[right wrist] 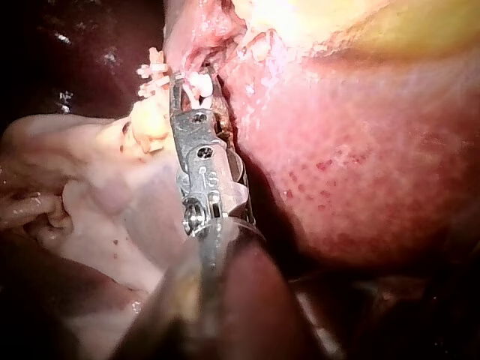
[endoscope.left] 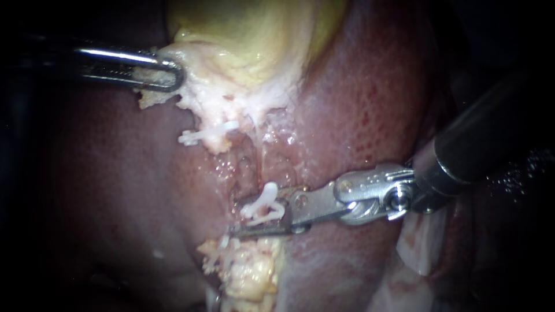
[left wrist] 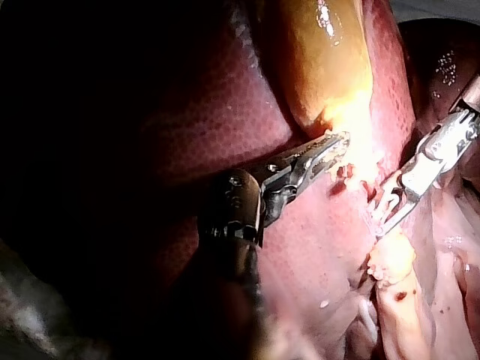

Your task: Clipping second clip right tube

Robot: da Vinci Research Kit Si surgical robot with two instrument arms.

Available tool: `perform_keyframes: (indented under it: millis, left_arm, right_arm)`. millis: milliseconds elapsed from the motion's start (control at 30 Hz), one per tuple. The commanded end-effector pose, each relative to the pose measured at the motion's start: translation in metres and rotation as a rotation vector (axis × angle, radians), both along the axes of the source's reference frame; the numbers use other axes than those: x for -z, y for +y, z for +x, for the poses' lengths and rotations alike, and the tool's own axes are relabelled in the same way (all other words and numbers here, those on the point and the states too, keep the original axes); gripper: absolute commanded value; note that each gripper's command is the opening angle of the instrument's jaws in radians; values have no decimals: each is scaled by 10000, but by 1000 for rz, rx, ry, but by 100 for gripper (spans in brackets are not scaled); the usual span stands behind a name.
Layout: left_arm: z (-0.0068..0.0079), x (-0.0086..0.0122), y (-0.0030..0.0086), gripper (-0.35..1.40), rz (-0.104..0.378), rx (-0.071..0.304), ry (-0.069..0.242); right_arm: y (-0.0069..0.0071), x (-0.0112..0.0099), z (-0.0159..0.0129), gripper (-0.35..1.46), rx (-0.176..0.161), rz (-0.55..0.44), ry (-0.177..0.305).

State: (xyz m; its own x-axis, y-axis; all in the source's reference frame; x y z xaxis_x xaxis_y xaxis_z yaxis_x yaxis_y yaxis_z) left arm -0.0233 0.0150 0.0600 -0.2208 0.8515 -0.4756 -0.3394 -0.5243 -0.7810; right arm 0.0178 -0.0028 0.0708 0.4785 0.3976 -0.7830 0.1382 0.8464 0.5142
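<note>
A: While left instrument (endoscope.left: 167, 74) is clamped on the gallbladder (endoscope.left: 243, 40) edge, where's right?
B: right instrument (endoscope.left: 248, 219) is at the tube (endoscope.left: 263, 215), just above the fatty lump (endoscope.left: 251, 274); jaws stand apart, both bearing on a white clip (endoscope.left: 266, 202) seated between them; clip looks unclosed.
A: Progress?
B: upper clip (endoscope.left: 205, 137) is on tissue higher up; this one is placed but not fired, I'd judge; remaining: squeeze, release, back out.
</note>
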Motion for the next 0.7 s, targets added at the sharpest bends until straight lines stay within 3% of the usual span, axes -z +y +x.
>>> perform_keyframes:
  millis: [33, 233, 333, 467, 700]
  left_arm:
    - [0, 0, 0, -35, 0, 0, 0]
    - [1, 0, 0, -35, 0, 0, 0]
    - [2, 0, 0, -35, 0, -1, 0]
    - [2, 0, 0, -35, 0, -1, 0]
    - [5, 1, 0, -35, 1, -2, -1]
  right_arm:
    - [0, 0, 0, 6, 0, 0, 0]
    - [1, -1, 0, 32, 1, -1, -3]
    - [3, -2, 0, 45, -12, 4, 20]
    - [9, 0, -5, 49, -54, 11, 32]
    - [31, 16, -28, 50, -83, 92, 19]
